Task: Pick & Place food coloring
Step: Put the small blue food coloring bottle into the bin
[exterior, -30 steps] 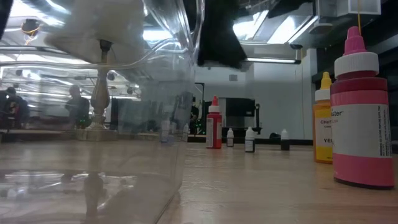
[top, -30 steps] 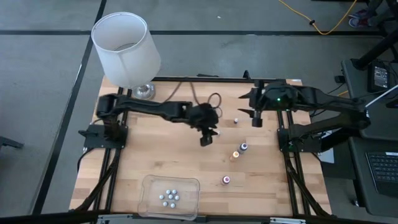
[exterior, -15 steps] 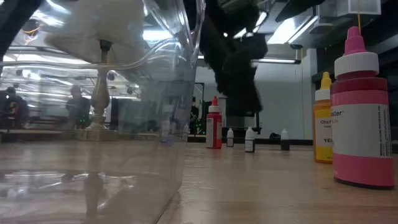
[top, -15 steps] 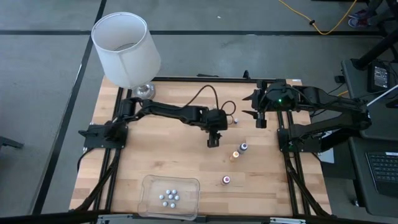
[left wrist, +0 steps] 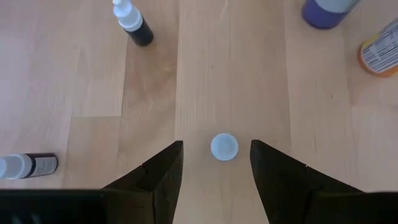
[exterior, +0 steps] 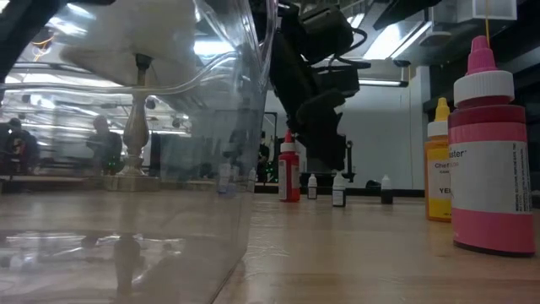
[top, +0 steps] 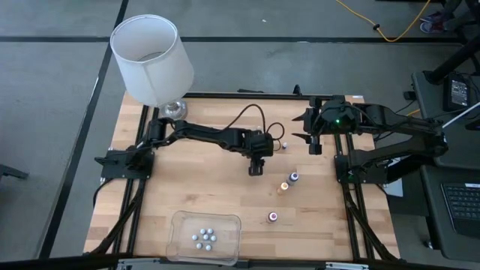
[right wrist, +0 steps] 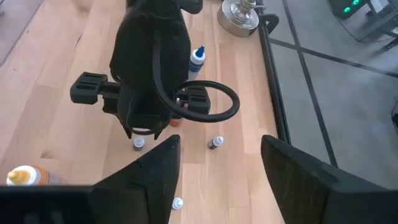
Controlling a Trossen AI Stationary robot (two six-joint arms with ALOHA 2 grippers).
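Straddling a tiny pale-capped food-coloring bottle that stands upright on the wooden table, our left gripper has its jaws apart, touching nothing. Other little dark bottles lie nearby; larger orange, purple and pink bottles stand further off. Our right gripper hovers open near the far edge.

Low view: pink bottle label shows partial "ister", rest cut off. Yellow bottle beside it reads approx. "Ch..." above "YE", partly hidden. Other views: labels too small/blurred to read.
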